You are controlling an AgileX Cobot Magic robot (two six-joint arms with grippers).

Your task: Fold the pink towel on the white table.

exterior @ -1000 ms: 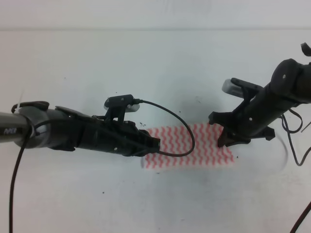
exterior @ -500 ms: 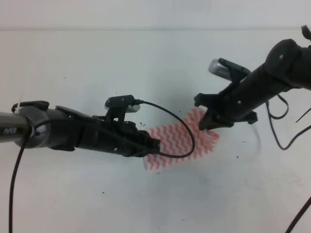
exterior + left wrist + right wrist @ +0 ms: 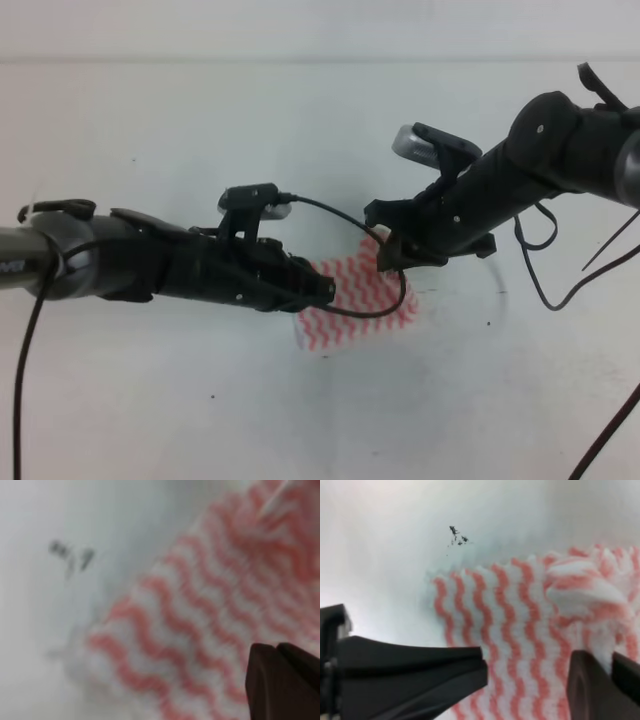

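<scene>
Pink towel (image 3: pixel 355 300) lies near the middle of the white table (image 3: pixel 200 110), partly doubled over, its right end lifted and bunched. Right hand (image 3: pixel 388 252) reaches in from 2 o'clock and is clenched on that raised towel corner; the right wrist view shows cloth pinched between its fingers (image 3: pixel 592 690). Left hand (image 3: pixel 322 292) comes in from 9 o'clock, tip on the towel's left edge; grip can't be told, the left wrist view is blurred. Black cable (image 3: pixel 385 265) arcs over the towel.
</scene>
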